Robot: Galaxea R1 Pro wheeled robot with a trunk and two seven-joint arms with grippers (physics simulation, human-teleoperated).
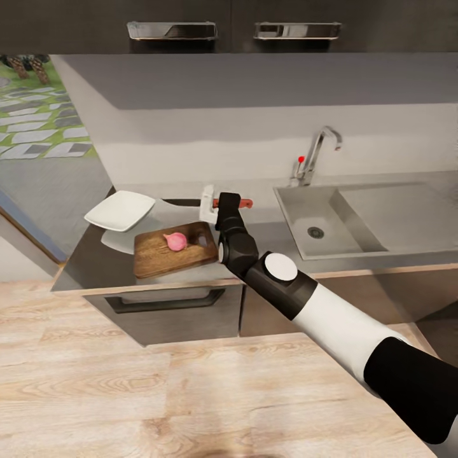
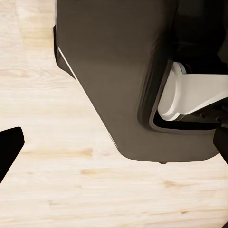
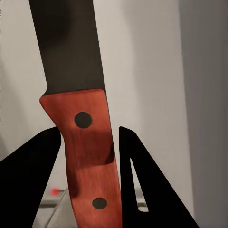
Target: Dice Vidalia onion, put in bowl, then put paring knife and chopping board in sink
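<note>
The pink-red Vidalia onion (image 1: pixel 176 240) rests on the brown chopping board (image 1: pixel 159 257) near the countertop's (image 1: pixel 254 219) front edge. The white bowl (image 1: pixel 121 210) sits just behind and to the left of the board. Behind the board lies the paring knife (image 1: pixel 191 202), its dark blade pointing left. My right gripper (image 1: pixel 230 203) reaches over it. In the right wrist view the red-brown handle (image 3: pixel 90 161) stands between both dark fingers (image 3: pixel 33 171), which press on its sides. The grey sink (image 1: pixel 299 213) with chrome tap (image 1: pixel 316 149) lies to the right. My left gripper (image 2: pixel 114 152) hangs open over the wood floor.
The small white piece beside the knife is part of my right gripper. The drainboard (image 1: pixel 397 213) extends right of the basin. Dark upper cabinets with steel handles (image 1: pixel 172 30) hang overhead. The countertop ends at the left with stone paving and grass outside beyond it. My robot body (image 2: pixel 123 80) looms near the left gripper.
</note>
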